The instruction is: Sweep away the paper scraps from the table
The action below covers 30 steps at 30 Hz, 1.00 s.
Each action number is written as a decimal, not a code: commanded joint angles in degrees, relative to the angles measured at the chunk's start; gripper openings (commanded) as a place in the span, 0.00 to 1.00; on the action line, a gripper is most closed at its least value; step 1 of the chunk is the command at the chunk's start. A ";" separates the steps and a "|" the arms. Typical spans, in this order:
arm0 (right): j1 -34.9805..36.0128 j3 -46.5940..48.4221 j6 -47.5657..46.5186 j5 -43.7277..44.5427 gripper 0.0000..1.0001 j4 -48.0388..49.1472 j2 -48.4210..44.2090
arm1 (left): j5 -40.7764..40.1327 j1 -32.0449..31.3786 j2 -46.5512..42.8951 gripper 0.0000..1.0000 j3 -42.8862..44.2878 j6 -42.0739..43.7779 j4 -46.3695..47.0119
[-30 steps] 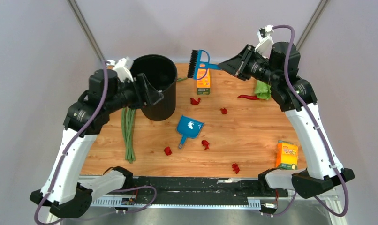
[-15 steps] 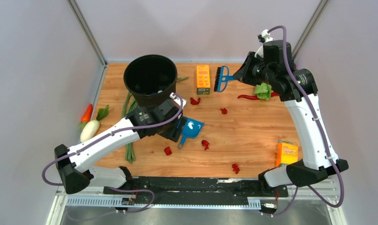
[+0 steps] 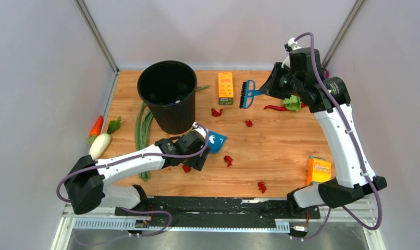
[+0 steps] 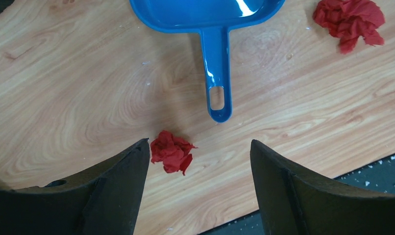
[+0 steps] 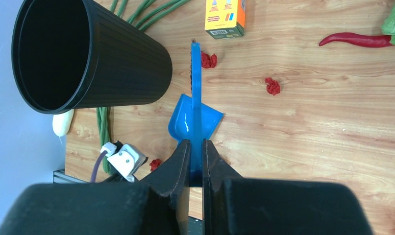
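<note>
Several red paper scraps lie on the table (image 3: 281, 151): two at the back (image 3: 216, 112) (image 3: 248, 123), one by the blue dustpan (image 3: 228, 160), one near the front (image 3: 261, 186), one beside my left gripper (image 3: 186, 168). My left gripper (image 4: 200, 144) is open and empty, low over the board just short of the dustpan's handle (image 4: 217, 73); a scrap (image 4: 172, 151) lies next to its left finger. My right gripper (image 5: 195, 144) is shut on the handle of a blue brush (image 3: 245, 94), held in the air over the back of the table.
A black bin (image 3: 168, 96) stands upright at the back left, with green beans (image 3: 141, 135) beside it. An orange box (image 3: 225, 87), a red chili (image 3: 275, 108), lettuce (image 3: 292, 101) and a second box (image 3: 318, 172) lie around. A black rail (image 3: 208, 204) runs along the front.
My left arm has let go of the black bin, which now stands on the table, and swung down to the dustpan's handle. My right gripper has drawn the brush slightly right and lower.
</note>
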 commanded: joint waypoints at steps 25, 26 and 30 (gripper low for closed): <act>0.06 0.93 2.58 -4.38 0.00 -0.78 1.98 | -3.00 -1.44 16.75 0.53 -1.65 2.11 18.44; 0.06 0.92 2.49 -4.29 0.00 -0.70 1.98 | -3.00 -1.53 16.14 0.50 -1.83 1.93 18.36; 0.06 0.92 2.23 -4.20 0.00 -0.78 2.41 | -3.35 -1.44 14.55 0.26 -2.53 1.84 17.31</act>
